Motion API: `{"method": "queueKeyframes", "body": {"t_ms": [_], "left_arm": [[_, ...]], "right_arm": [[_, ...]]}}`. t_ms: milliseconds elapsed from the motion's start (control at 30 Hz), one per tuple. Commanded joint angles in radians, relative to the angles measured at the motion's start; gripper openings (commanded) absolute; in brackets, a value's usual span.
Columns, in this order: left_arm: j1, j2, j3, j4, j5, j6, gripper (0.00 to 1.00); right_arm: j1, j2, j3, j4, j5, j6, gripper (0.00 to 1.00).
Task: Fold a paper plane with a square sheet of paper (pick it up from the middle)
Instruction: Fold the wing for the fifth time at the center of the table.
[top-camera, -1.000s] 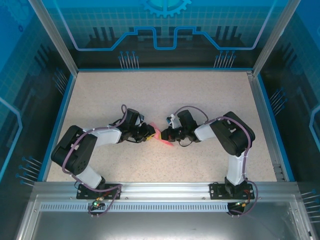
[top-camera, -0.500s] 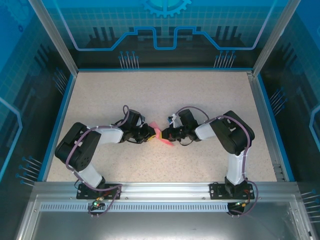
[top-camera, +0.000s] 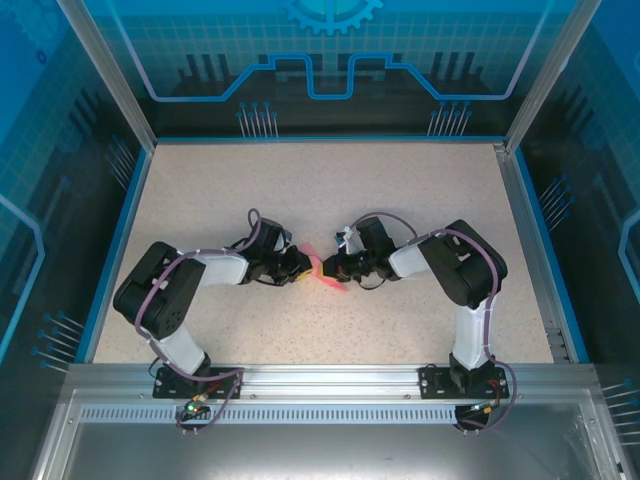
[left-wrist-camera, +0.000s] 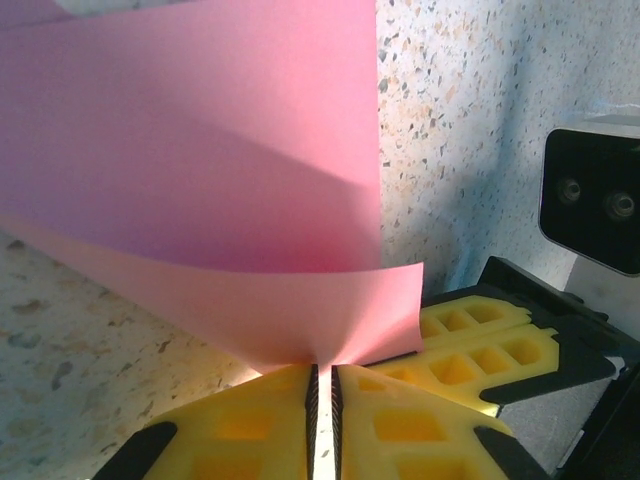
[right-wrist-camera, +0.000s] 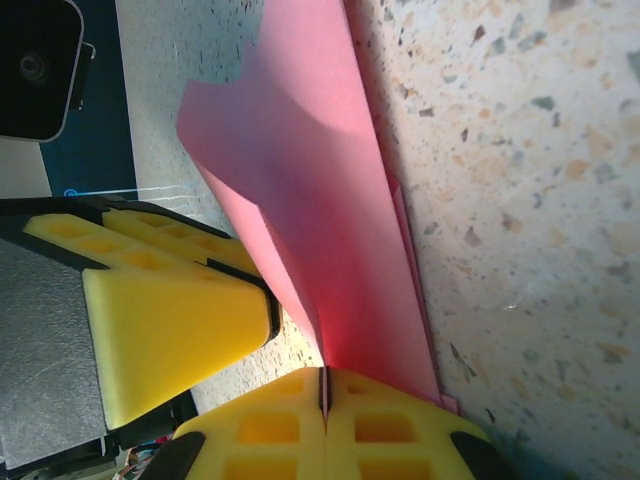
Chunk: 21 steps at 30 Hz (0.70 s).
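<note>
While the two arms meet tip to tip low over the table (top-camera: 420, 190), we see the left gripper (left-wrist-camera: 320, 378) with its yellow fingers closing on a curled edge of the square sheet of paper (left-wrist-camera: 200, 170), which bows up and away just ahead of its tips. Facing it, the right gripper (right-wrist-camera: 323, 380) is clamped on the sheet, which stretches out directly ahead with one long edge against the table.
</note>
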Motion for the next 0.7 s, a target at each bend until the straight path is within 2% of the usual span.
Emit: {"method": "queueKeyframes", "body": {"t_ms": [0,333,667], "left_arm": [[-0.006,0.023,0.028,0.016,-0.019,0.029,0.15],[-0.006,0.047,0.046,-0.016,-0.031,0.039,0.13],[-0.006,0.056,0.057,-0.05,-0.041,0.044,0.12]], "right_arm": [[-0.012,0.035,0.014,-0.061,0.009,0.004,0.0],[-0.016,0.035,0.029,-0.093,0.006,-0.005,0.02],[-0.017,-0.003,0.046,-0.157,-0.012,-0.05,0.11]]}}
